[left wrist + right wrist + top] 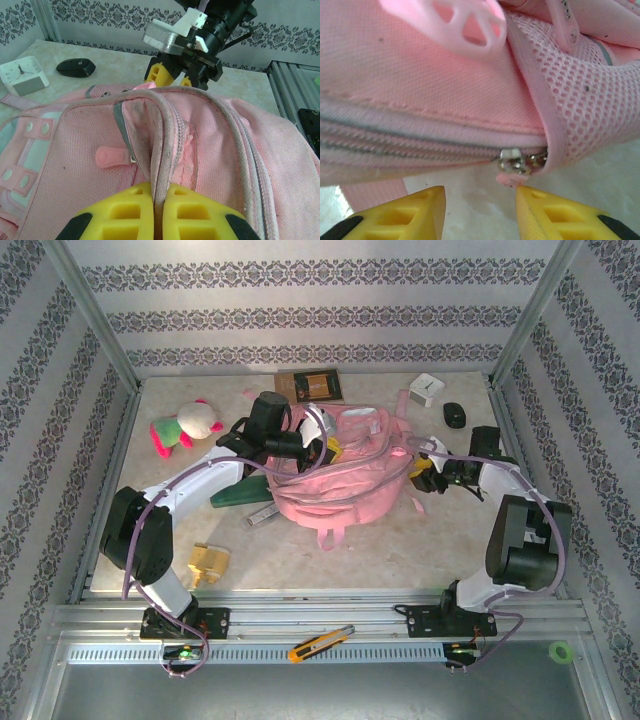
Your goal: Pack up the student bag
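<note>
The student bag [345, 490] lies in the middle of the table, a large soft pink backpack with pale zip lines. My left gripper [318, 450] reaches in from the left and is shut on a raised zip edge of the bag [75, 145]; the yellow fingers [125, 205] pinch that fold. At the bag's right side, my right gripper [425, 472] stands open. Its yellow fingertips [532, 197] sit just below the metal zip slider [514, 161], and the small pink pull tab [507, 177] touches the right tip. The left wrist view has the right gripper [174, 77] beyond the bag.
A pink-and-green plush toy [185, 427] lies at the back left. A brown board [310, 386], a white clock [428, 390] and a black oval object [455, 414] sit along the back. A dark green piece [240, 495] and a yellow block [208, 562] lie front left.
</note>
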`<state>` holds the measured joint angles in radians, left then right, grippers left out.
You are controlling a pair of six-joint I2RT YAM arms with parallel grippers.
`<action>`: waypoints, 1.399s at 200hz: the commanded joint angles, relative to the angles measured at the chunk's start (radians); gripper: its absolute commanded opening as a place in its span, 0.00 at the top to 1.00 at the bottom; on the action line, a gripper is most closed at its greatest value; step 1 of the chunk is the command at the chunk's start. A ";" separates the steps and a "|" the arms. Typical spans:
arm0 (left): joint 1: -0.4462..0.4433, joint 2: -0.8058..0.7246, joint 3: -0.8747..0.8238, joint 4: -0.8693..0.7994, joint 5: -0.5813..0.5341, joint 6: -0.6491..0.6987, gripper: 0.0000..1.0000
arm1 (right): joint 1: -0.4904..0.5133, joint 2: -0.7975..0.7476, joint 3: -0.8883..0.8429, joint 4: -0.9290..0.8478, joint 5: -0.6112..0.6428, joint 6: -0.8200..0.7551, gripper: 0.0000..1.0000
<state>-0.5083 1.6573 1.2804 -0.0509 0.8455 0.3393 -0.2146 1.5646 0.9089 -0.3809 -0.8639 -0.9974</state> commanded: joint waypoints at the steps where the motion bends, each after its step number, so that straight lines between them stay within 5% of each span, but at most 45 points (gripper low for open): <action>1: 0.010 -0.055 0.045 0.156 0.098 -0.015 1.00 | 0.009 0.027 0.034 0.060 -0.074 0.021 0.60; 26: 0.011 -0.054 0.026 0.194 0.103 -0.038 1.00 | 0.013 0.041 0.038 0.092 -0.101 0.049 0.66; 90: 0.011 -0.036 0.027 0.187 0.040 -0.031 1.00 | -0.007 -0.002 0.027 0.052 -0.116 0.038 1.00; 154: -0.012 -0.028 0.039 0.114 -0.360 -0.031 1.00 | 0.011 -0.128 0.028 -0.119 -0.064 0.030 1.00; 204: -0.064 -0.007 0.054 0.133 -0.538 -0.085 1.00 | 0.096 -0.228 0.029 -0.264 -0.026 0.102 1.00; 280: -0.150 0.055 0.095 0.112 -0.725 -0.211 1.00 | 0.243 -0.363 0.014 -0.330 -0.027 0.441 1.00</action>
<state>-0.6491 1.6863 1.3159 0.0124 0.2867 0.2306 -0.0147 1.2621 0.9207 -0.6636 -0.8333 -0.7277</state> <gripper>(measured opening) 0.070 0.042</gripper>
